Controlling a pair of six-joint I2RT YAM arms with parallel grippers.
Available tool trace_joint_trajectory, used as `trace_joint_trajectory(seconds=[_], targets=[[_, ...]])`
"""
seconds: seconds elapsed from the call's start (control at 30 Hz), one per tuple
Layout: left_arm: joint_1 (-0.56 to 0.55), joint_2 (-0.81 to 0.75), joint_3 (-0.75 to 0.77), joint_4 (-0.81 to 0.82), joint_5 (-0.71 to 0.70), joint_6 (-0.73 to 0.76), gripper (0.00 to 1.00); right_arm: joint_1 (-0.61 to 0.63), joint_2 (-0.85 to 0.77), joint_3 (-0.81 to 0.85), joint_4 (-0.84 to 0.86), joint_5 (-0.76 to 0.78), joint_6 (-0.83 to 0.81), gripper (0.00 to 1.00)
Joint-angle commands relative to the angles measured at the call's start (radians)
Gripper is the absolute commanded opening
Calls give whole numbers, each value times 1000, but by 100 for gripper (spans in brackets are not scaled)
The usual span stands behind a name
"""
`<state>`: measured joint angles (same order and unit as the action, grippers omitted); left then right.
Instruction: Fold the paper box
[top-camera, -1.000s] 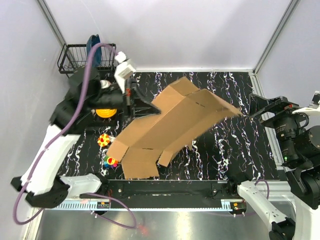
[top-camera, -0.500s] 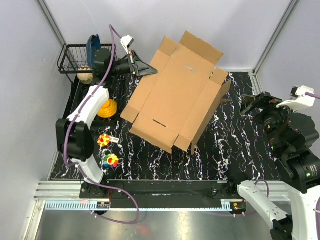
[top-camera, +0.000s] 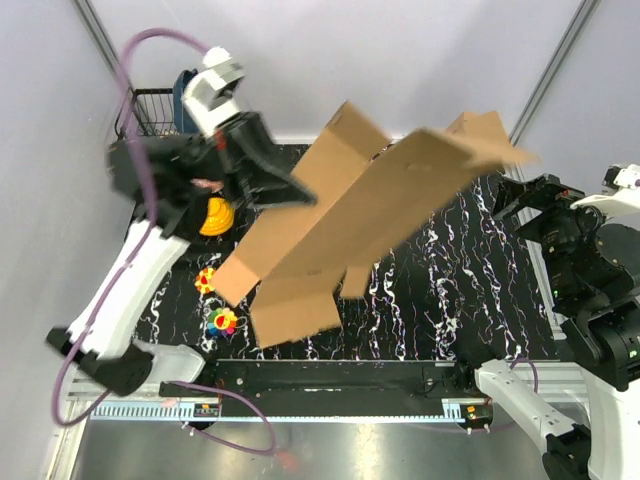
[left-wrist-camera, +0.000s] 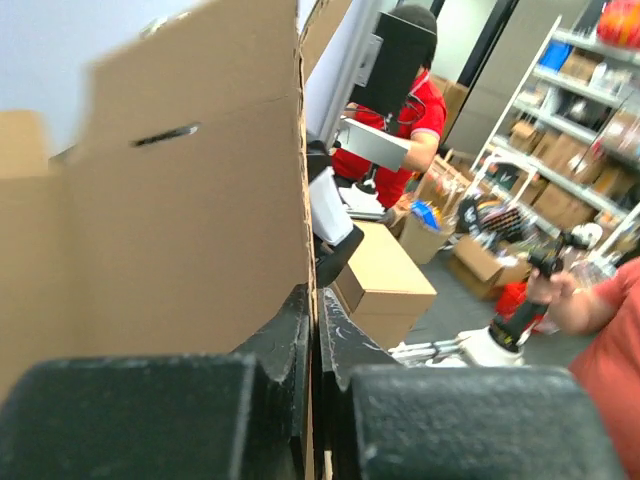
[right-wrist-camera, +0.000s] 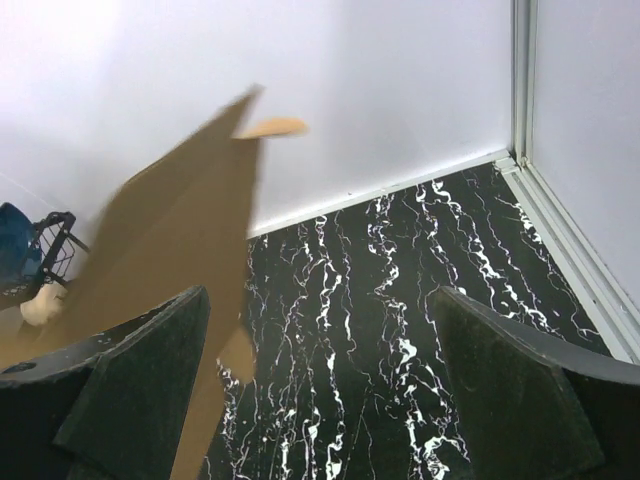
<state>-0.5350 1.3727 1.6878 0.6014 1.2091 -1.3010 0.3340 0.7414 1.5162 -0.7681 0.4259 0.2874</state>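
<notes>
The paper box is a large flat brown cardboard sheet with flaps, held tilted in the air above the black marbled table. My left gripper is shut on its left edge, high over the table's left side. In the left wrist view the cardboard fills the left half, and its edge is pinched between the left gripper's black fingers. My right gripper hovers at the right, open and empty, beside the box's far corner. In the right wrist view the right gripper stands wide apart, with the blurred cardboard at the left.
A black wire basket with a blue item stands at the back left corner. A yellow object and two small colourful toys lie on the table's left side. White walls and a metal corner post bound the table.
The left arm has lifted the box higher and turned it in the air. The right gripper has stayed open near the same spot.
</notes>
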Motion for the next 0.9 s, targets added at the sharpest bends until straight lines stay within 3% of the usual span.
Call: trace_joint_trajectory(seconds=[0.0, 0.23, 0.3, 0.37, 0.43, 0.53, 0.7, 0.77, 0.83, 0.87], targets=[[-13, -89, -26, -260, -5, 267, 6, 8, 1, 29, -7, -3, 13, 100], [105, -34, -213, -244, 20, 289, 8, 8, -30, 16, -10, 45, -20, 100], [164, 37, -275, -124, 33, 208, 8, 7, -45, 16, -11, 62, -33, 100], [200, 122, -290, -101, 40, 181, 8, 8, -54, 13, -14, 71, -37, 100], [217, 181, -243, -223, 32, 239, 8, 8, -66, 18, -17, 63, -36, 100], [234, 308, -119, -490, -3, 455, 8, 13, -79, 32, -23, 18, -31, 100], [231, 523, 51, -723, -36, 574, 9, 19, -73, -6, -17, -39, -28, 100], [230, 618, 156, -779, -57, 623, 18, 19, -71, -34, -4, -53, -21, 100], [234, 707, 258, -847, -78, 640, 39, 19, -68, -68, 4, -68, -11, 100], [237, 726, 285, -853, -95, 632, 45, 19, -59, -74, 4, -72, -7, 100]])
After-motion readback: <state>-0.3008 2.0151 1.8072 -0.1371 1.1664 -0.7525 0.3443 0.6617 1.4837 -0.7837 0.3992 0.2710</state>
